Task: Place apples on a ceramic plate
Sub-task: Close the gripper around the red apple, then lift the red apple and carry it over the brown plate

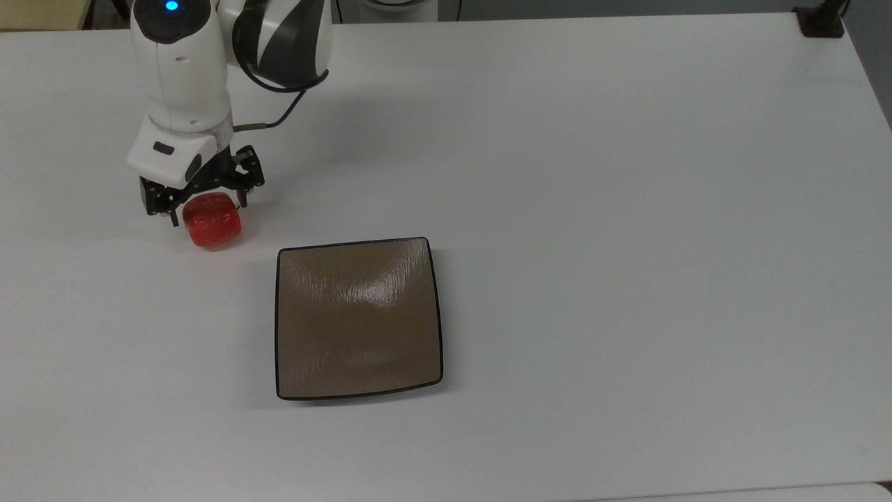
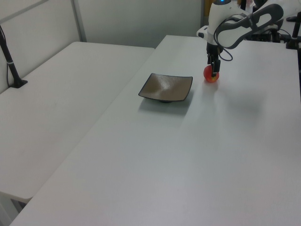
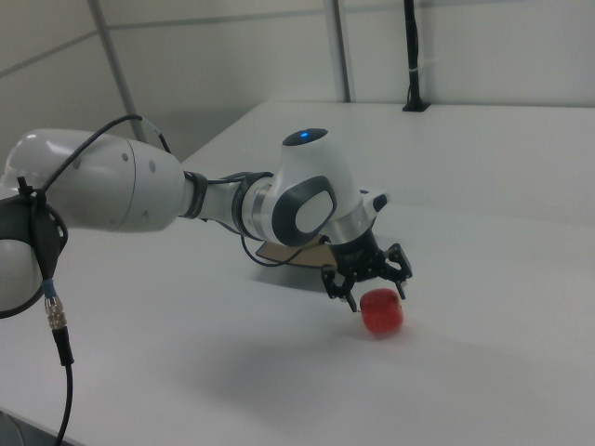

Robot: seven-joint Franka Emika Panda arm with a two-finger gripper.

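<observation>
A small red apple lies on the white table, up and to the left of the square brown ceramic plate in the top view. My gripper is down over the apple, open, with one black finger on each side of it. The plate is bare. In the left view the gripper covers the upper part of the apple, to the right of the plate. Seen from the right view, the apple rests on the table under the gripper, and the arm hides most of the plate.
A black clamp post stands at the table's far right corner in the top view. A second white table adjoins on the left view's left, with a black pole on it. The arm's cable hangs near the wrist.
</observation>
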